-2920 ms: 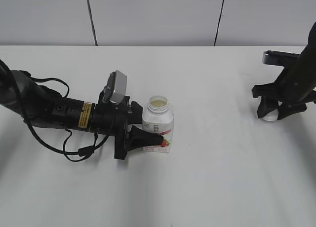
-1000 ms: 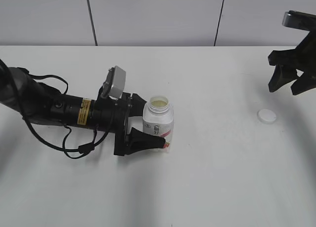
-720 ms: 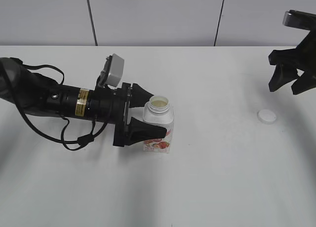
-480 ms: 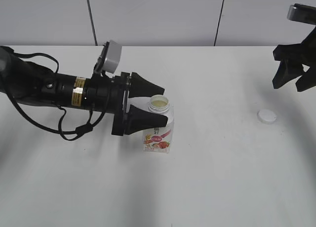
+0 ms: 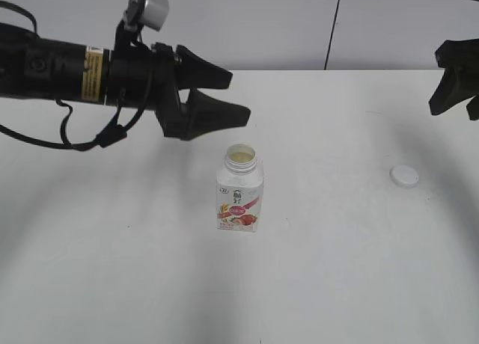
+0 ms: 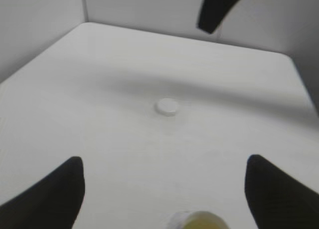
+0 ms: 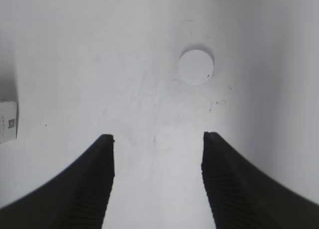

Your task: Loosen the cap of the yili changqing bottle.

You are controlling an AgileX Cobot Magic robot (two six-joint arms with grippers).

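At the left of the exterior view I see my left arm's black gripper [image 5: 228,97] raised above the white counter [image 5: 135,284], its jaws spread apart and holding nothing; its wrist view shows the two dark fingertips [image 6: 55,189] at the lower corners with bare counter between them. Below and just right of that gripper stands the small white squarish carton-like bottle with a pink-red strawberry label [image 5: 239,198], upright near the middle of the counter, apart from both grippers. Its round neck is uncovered, and pale contents show inside the mouth; the rim of that mouth also appears at the bottom edge of the left wrist view [image 6: 199,221]. Farther right, well apart from the bottle, the small round white plastic cap [image 5: 405,176] lies flat on the counter; it is also visible in the left wrist view [image 6: 167,107] and the right wrist view [image 7: 196,66]. At the far right edge, my right arm's black gripper [image 5: 453,97] hangs above the counter, partly cut off by the frame. In its wrist view the jaws [image 7: 157,184] stand wide open and empty, with the cap beyond the fingertips, untouched.
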